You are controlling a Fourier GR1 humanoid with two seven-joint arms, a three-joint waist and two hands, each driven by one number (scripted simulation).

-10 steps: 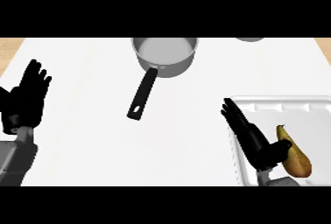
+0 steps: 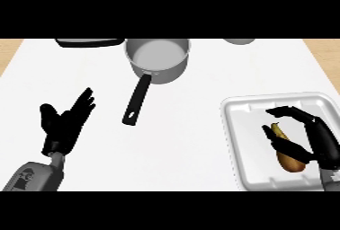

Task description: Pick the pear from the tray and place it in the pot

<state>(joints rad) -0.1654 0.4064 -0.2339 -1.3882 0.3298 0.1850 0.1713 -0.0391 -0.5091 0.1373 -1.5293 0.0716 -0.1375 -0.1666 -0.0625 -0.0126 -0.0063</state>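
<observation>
A yellow-brown pear point(image 2: 285, 150) lies in the white tray point(image 2: 249, 134) at the right of the counter. My right hand point(image 2: 319, 139) hovers over the tray just right of the pear, fingers bent above its top end and thumb near its lower part, with a gap still showing round the fruit. The grey pot point(image 2: 158, 56) stands at the back centre, its black handle point(image 2: 137, 101) pointing toward me. My left hand point(image 2: 65, 123) rests open at the left, fingers up.
A dark flat object point(image 2: 90, 42) lies at the back left edge beside the pot. Part of a grey round thing point(image 2: 238, 41) shows at the back right. Bare white counter stretches between the pot handle and the tray.
The view has shifted. My right hand has moved from the tray's left rim to over the tray, right of the pear, and its fingers have curled. The left hand looks lower and more tilted.
</observation>
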